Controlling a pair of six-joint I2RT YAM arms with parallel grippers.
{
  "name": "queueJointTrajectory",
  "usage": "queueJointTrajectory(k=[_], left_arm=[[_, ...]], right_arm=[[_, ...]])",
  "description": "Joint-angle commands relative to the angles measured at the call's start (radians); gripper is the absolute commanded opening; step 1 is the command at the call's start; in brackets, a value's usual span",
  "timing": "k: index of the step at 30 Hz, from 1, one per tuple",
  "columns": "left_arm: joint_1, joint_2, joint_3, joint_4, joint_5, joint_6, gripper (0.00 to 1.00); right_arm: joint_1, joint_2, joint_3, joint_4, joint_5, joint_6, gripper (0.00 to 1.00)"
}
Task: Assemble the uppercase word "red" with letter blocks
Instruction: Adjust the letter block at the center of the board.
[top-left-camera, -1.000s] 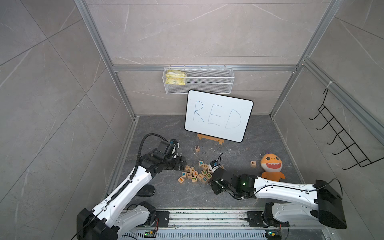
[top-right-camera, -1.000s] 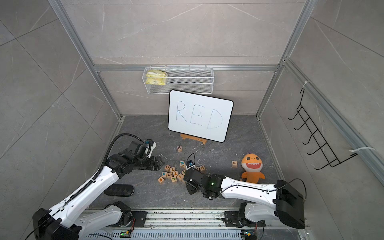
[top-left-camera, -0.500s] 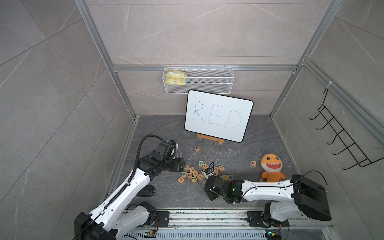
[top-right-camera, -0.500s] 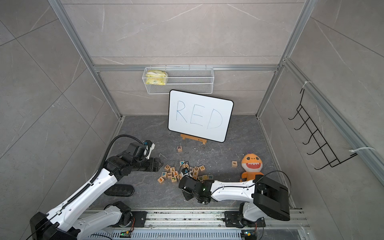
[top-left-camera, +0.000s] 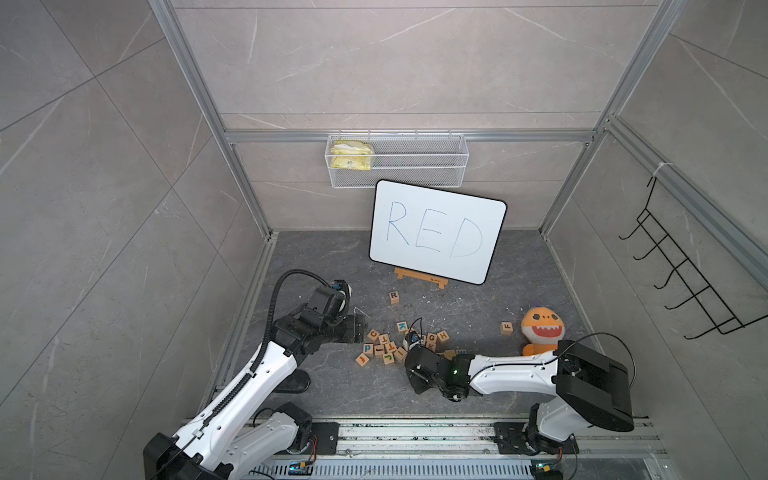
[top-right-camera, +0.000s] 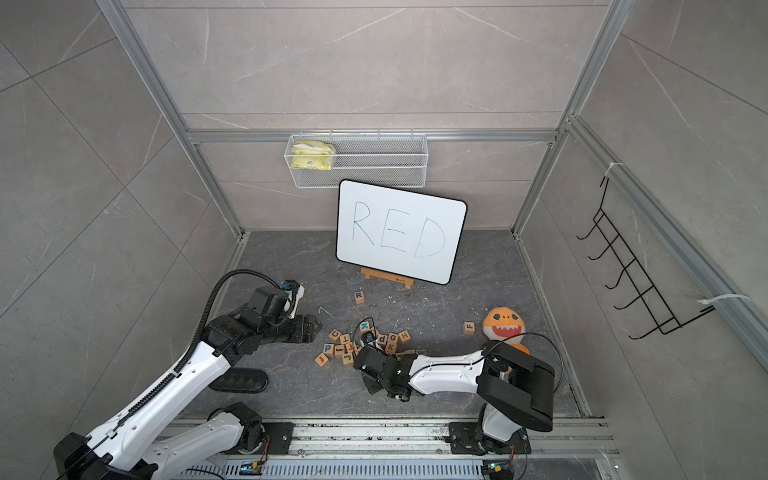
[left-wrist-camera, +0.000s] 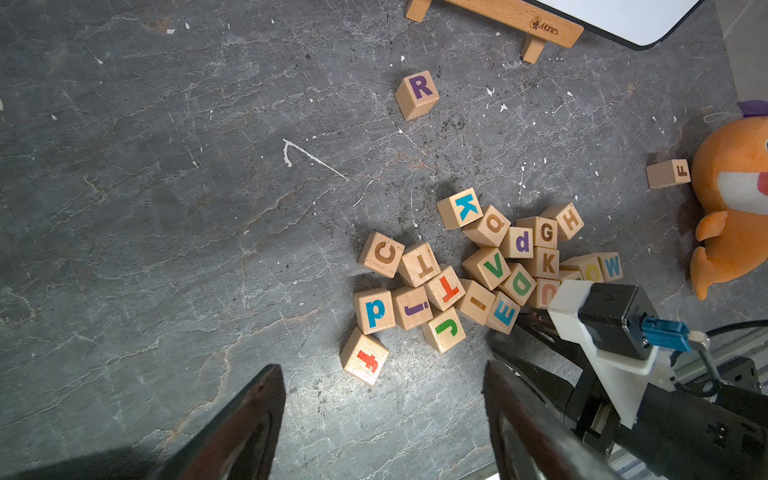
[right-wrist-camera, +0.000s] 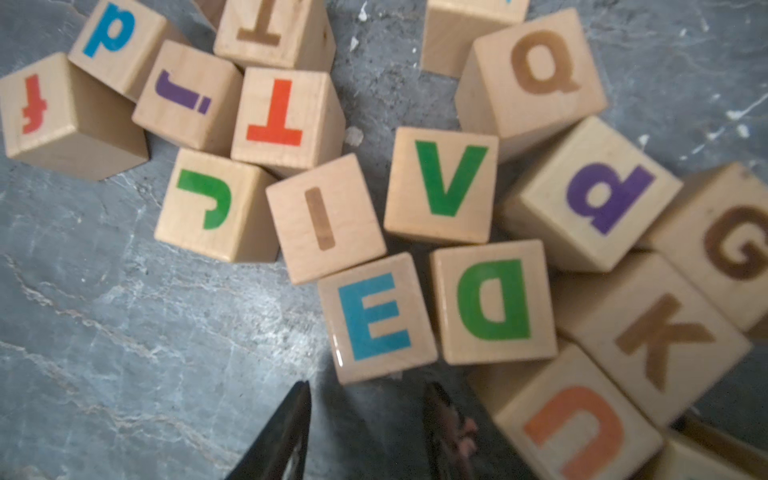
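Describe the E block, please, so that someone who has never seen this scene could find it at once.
In front of the whiteboard, a pile of letter blocks lies on the floor. At the pile's edge facing the right gripper sits the E block, beside the green D block. It alone shows a teal capital E.

In a top view the heap of blocks (top-left-camera: 390, 346) lies at lower centre. The R block (top-left-camera: 394, 296) sits alone above it, below the board (top-left-camera: 436, 230). The F block (top-left-camera: 506, 328) lies right, just beside the plush toy (top-left-camera: 540, 328).
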Motion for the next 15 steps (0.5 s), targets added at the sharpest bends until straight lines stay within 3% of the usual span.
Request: queueJointTrajectory(k=[1, 15], left_arm=[[-0.003, -0.02, 0.003, -0.015, -0.008, 0.026, 0.79], [-0.003, -0.043, 0.002, -0.003, 0.044, 0.015, 0.79]], right_arm=[[-0.02, 0.028, 0.026, 0.024, 0.027, -0.024, 0.45], [-0.037, 0.068, 0.101, 0.001, 0.034, -0.08, 0.48]])
